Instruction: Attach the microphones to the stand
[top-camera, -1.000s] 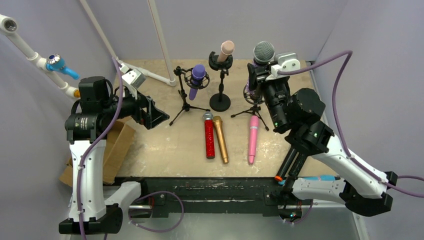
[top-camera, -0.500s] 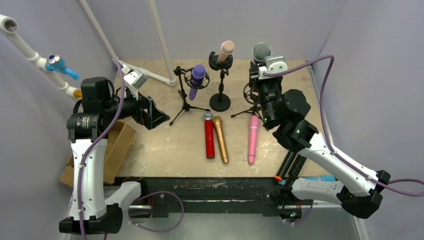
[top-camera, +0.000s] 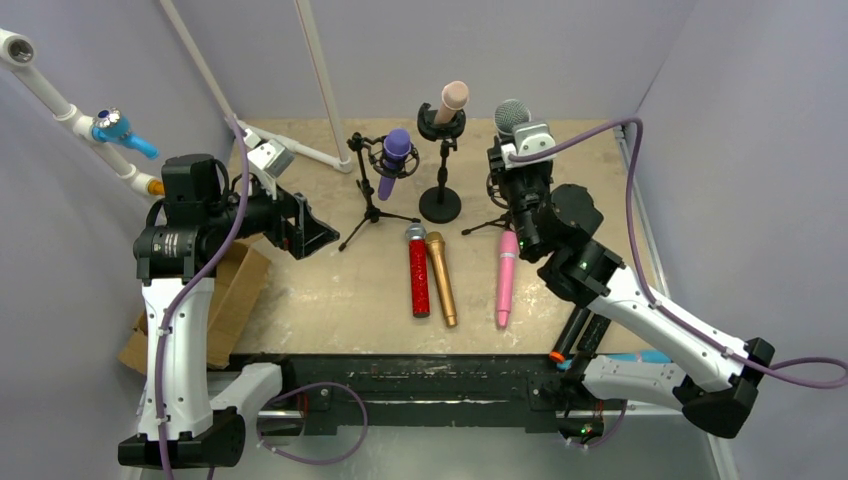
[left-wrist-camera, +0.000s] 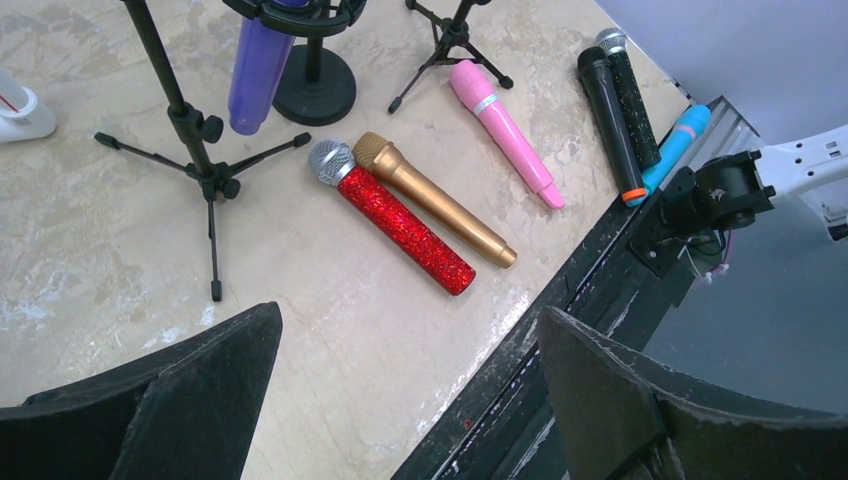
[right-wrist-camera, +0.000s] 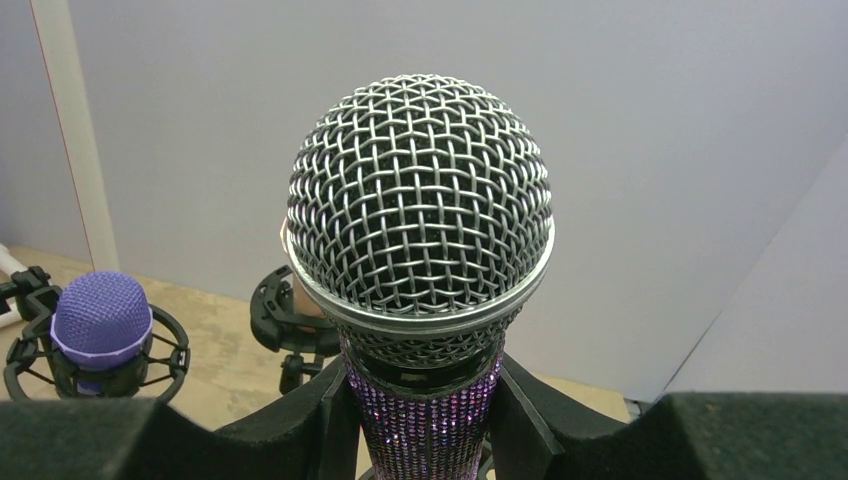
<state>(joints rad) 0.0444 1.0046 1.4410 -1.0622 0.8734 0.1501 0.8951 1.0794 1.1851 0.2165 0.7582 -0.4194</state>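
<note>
My right gripper (top-camera: 512, 150) is shut on a purple glitter microphone (right-wrist-camera: 425, 430) with a silver mesh head (top-camera: 511, 115), held upright over the right tripod stand (top-camera: 497, 222). A purple microphone (top-camera: 394, 160) sits in the left tripod stand (top-camera: 368, 205). A beige microphone (top-camera: 451, 100) sits in the round-base stand (top-camera: 440, 203). Red (top-camera: 418, 275), gold (top-camera: 442, 280) and pink (top-camera: 505, 280) microphones lie on the table. My left gripper (top-camera: 318, 232) is open and empty at the table's left, above the board; its fingers (left-wrist-camera: 190, 400) frame bare tabletop.
A black microphone (left-wrist-camera: 610, 120), a dark glitter one (left-wrist-camera: 632, 95) and a blue one (left-wrist-camera: 676, 145) lie near the table's front right edge. A cardboard box (top-camera: 225, 300) sits at the left. White pipes (top-camera: 320, 90) lean at the back left.
My right arm has moved left and down with the purple glitter microphone, bringing it lower over the right tripod stand. The left arm has not moved.
</note>
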